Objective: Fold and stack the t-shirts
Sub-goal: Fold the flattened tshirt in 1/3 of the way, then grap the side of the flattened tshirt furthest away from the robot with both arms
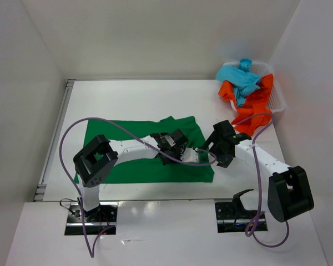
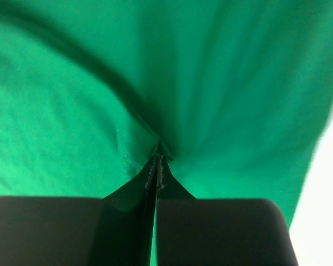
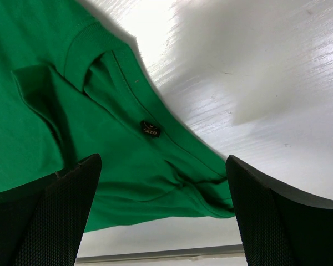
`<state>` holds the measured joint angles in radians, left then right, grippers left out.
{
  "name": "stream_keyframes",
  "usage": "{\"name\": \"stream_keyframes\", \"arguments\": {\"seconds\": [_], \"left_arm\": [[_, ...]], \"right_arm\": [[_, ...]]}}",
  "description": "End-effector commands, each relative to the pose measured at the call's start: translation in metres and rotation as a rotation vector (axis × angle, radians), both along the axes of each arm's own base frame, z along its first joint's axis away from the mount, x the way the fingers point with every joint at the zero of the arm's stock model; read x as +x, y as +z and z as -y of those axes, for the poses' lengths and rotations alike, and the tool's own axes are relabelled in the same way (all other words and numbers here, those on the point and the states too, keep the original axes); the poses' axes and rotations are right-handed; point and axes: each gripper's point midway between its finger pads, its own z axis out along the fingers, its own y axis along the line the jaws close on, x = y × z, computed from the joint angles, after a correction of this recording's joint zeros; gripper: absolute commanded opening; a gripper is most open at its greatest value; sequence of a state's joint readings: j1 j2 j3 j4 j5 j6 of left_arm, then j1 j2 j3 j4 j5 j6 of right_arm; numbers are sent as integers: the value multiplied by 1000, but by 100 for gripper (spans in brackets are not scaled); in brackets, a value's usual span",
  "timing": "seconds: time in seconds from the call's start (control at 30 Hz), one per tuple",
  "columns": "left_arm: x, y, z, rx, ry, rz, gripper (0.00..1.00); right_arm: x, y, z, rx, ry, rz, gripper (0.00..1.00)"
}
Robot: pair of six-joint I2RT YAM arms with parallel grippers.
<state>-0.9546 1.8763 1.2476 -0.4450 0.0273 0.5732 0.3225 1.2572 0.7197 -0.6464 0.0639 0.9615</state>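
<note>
Filling most of the top view is a glossy white table [image 1: 127, 100], boxed in by plain white wall panels [image 1: 155, 33] on the left, far and right sides, with a grey metal rail [image 1: 55, 138] along its left edge.

A dark green cloth t-shirt [image 1: 139, 172] lies spread on the near half of the table, roughly flat, its collar end toward the right. In the far right corner stands a white plastic mesh basket [image 1: 278, 102]. It holds a crumpled turquoise-blue t-shirt [image 1: 240, 77] and a bright orange-red t-shirt [image 1: 255, 105], which spills over the basket's near side onto the table.

The left arm reaches across the green shirt and covers its middle, the right arm stays at its right edge, and looping purple cables [image 1: 64, 138] cross it too.

The left gripper [image 2: 157, 160] is clenched on a small pinch of the green cloth, with creases fanning out from the fingertips. The right gripper [image 3: 162, 160] stands wide and released just above the shirt's collar, holding nothing. A small black label [image 3: 150, 129] shows inside the neckband, with bare table beyond.
</note>
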Motion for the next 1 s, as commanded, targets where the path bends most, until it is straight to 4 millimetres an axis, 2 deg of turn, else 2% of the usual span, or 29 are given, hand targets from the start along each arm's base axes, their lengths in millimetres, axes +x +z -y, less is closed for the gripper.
{"name": "stream_keyframes", "arguments": {"seconds": [0.0, 0.33, 0.47, 0.5, 0.63, 0.7, 0.77, 0.83, 0.9, 0.93, 0.97], "left_arm": [[15, 22, -1, -69, 91, -3, 0], [38, 19, -25, -120, 283, -78, 0], [49, 22, -32, -137, 350, -86, 7], [56, 22, -40, -138, 375, -85, 9], [73, 30, -55, -166, 464, -71, 24], [79, 33, -58, -182, 488, -75, 41], [83, 36, -62, -207, 517, -104, 50], [90, 43, -65, -236, 551, -124, 59], [95, 60, -66, -285, 564, -156, 66], [98, 71, -70, -315, 569, -160, 71], [111, 86, -88, -357, 634, -154, 72]], "right_arm": [[6, 5, 1, 3, -15, 43, 97], [6, 5, 1, 3, -15, 43, 97], [8, 8, 0, 2, -7, 52, 97], [8, 8, 0, 2, -7, 52, 97], [8, 8, 0, 2, -7, 52, 97], [7, 5, -1, 4, 5, 41, 97], [10, 9, -2, 4, 13, 54, 97], [25, 25, -6, 16, 24, 107, 97], [31, 34, -18, -15, 90, 140, 97], [46, 46, -28, -18, 112, 178, 97], [52, 50, -40, -23, 139, 196, 97]]}}
